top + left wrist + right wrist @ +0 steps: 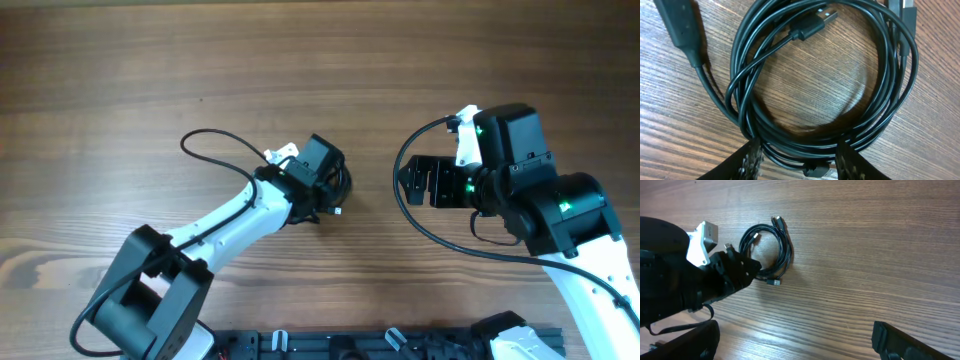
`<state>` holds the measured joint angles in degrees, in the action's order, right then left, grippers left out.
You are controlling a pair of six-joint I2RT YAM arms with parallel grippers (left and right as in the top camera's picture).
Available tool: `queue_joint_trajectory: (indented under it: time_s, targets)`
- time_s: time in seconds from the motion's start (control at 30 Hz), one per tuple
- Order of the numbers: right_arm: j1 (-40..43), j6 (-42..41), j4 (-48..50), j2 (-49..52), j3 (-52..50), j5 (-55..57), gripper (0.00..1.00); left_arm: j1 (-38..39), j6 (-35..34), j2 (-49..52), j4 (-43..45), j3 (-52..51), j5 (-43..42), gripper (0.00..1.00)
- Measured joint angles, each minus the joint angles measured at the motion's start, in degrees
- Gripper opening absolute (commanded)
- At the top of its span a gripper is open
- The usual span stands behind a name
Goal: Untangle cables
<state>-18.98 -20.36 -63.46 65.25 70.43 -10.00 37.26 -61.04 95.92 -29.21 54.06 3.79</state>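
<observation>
The left gripper (798, 152), jaws spread, is straddling the coiled cables' (800, 144) near strands; closing now risks pinching several together and dragging them off still tangled. The right gripper (792, 332), also spread, is hovering well apart from the left gripper.

— We see our left arm (235, 215) with white links and black joint housings, don't we?
— We do, and a thick black wire (187, 142) loops off it near the wrist.
— Our right arm (560, 215) wears the same white and black, with small green lights (470, 188) glowing.
— And our left claw (799, 157) shows black fingers (747, 165) with rough, speckled pads.
</observation>
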Motion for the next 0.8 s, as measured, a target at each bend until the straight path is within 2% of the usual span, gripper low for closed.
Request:
queue_joint_trajectory:
  time_s: [0.27, 0.63, 0.8]
  targets:
    - [0.00, 0.00, -0.24, 0.00, 0.00, 0.00, 1.00, -1.18, -1.57, 0.00, -2.58, 0.02, 1.11, 0.47]
    - [0.00, 0.00, -0.28, 0.63, 0.00, 0.00, 1.00, -1.42, -2.82, 0.00, -4.68, 0.02, 3.69, 0.52]
    - [0.00, 0.00, -0.39, 2.32, 0.00, 0.00, 1.00, -1.42, -2.99, 0.00, -4.63, 0.02, 6.32, 0.49]
